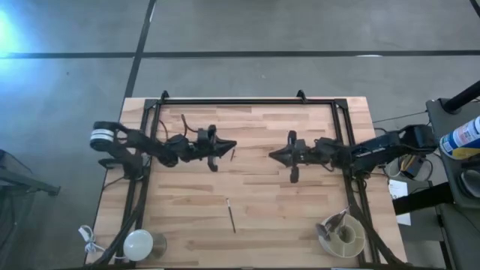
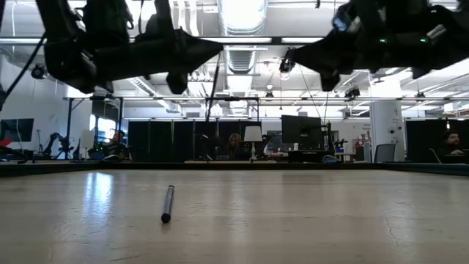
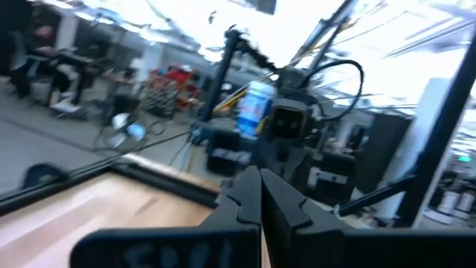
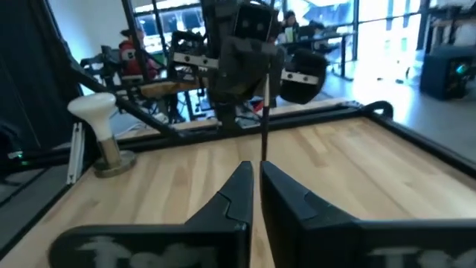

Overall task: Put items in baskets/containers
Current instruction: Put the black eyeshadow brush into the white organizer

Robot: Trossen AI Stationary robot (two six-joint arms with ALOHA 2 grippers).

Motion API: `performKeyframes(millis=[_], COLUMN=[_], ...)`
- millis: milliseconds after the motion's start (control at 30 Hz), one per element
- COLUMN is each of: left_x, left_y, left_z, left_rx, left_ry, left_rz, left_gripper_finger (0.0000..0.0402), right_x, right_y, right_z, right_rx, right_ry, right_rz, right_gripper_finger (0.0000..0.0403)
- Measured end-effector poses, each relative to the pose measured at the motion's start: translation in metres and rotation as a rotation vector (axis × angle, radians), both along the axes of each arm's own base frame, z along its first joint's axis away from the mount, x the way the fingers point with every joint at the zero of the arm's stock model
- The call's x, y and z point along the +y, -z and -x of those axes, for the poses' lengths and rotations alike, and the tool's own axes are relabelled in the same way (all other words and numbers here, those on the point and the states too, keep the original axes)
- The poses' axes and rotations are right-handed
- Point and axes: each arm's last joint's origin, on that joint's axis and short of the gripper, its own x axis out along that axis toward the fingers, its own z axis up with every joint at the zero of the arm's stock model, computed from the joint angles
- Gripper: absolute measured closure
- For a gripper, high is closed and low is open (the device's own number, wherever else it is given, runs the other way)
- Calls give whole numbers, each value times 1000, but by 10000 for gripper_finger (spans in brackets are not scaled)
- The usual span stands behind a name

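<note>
Between picks: left end effector (image 1: 231,145) pinching brush (image 1: 233,154), right end effector (image 1: 274,154) closed empty, needs tub (image 1: 342,236).

No legible txt showing anywhere. The bottle (image 1: 465,136) beside the table is wearing a blue label, too blurry to read; nothing readable on arms or table.

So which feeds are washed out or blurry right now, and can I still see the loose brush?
High view: bright glare at the left edge, table evenly lit, loose brush clear. Low view: both arms are dark silhouettes against ceiling lights, sheen on the wooden table, brush sharp. Left wrist view: heavily blurred, background blown out. Right wrist view: soft, windows overexposed.
</note>
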Motion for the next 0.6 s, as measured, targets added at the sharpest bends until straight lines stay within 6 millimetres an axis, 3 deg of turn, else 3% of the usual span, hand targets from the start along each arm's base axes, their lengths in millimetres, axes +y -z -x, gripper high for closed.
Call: performKeyframes(millis=[300, 467, 600], left_x=[-5, -9, -12], left_y=[-2, -10, -15], left_z=[-35, -46, -47], left_rx=[-65, -91, -103], left_ry=[112, 149, 174], left_rz=[-72, -114, -137], left_gripper_finger=[401, 402, 402], right_x=[0, -2, -3], right_y=[-10, -17, -22], right_z=[-47, -56, -61], right_rx=[4, -10, -16], right_ry=[-71, -64, -57], right_rz=[-38, -35, -8], right_gripper_finger=[298, 254, 241])
